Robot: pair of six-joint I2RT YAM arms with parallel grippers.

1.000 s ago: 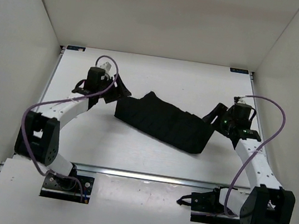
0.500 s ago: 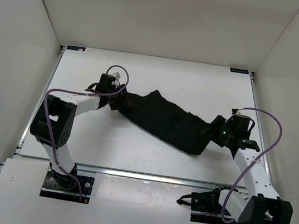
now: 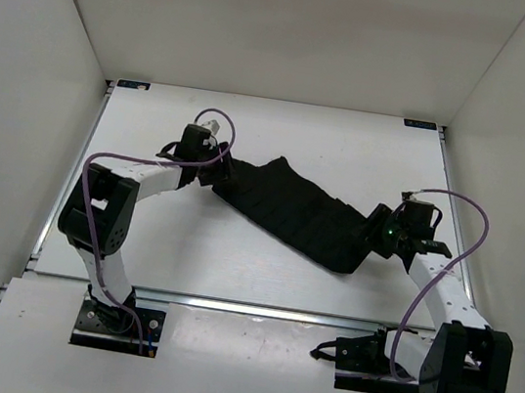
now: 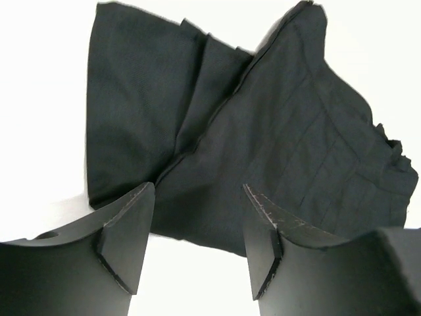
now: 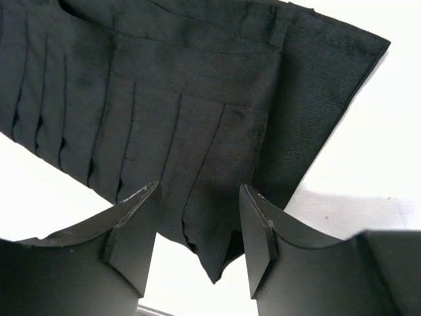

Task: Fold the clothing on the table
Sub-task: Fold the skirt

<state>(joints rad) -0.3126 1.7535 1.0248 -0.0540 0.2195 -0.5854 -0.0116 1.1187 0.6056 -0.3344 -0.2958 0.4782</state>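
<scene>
**Left claw** (image 4: 197,197). My two fingers stand wide apart with nothing pinched between them. The clothing (image 4: 283,145), a black garment, lies directly ahead of the fingertips. Its near hem runs slantwise across the gap, and the bare white table (image 4: 39,99) shows in the part of the gap closest to my wrist. Ahead and to the left of the fingers lies a smooth flap of cloth. Ahead and to the right, past a raised seam, the surface carries pleat-like ridges. I cannot tell whether the fingertips touch the fabric.

**Right claw** (image 5: 199,191). It also stands wide and holds nothing. A pointed corner of the garment reaches back into the gap between my fingers. The pleats fan out ahead and to the left, and a plain band of cloth runs ahead to the right.

**Overhead view.** The garment lies flat as one long band, stretched between the two claws with one end at each.
</scene>
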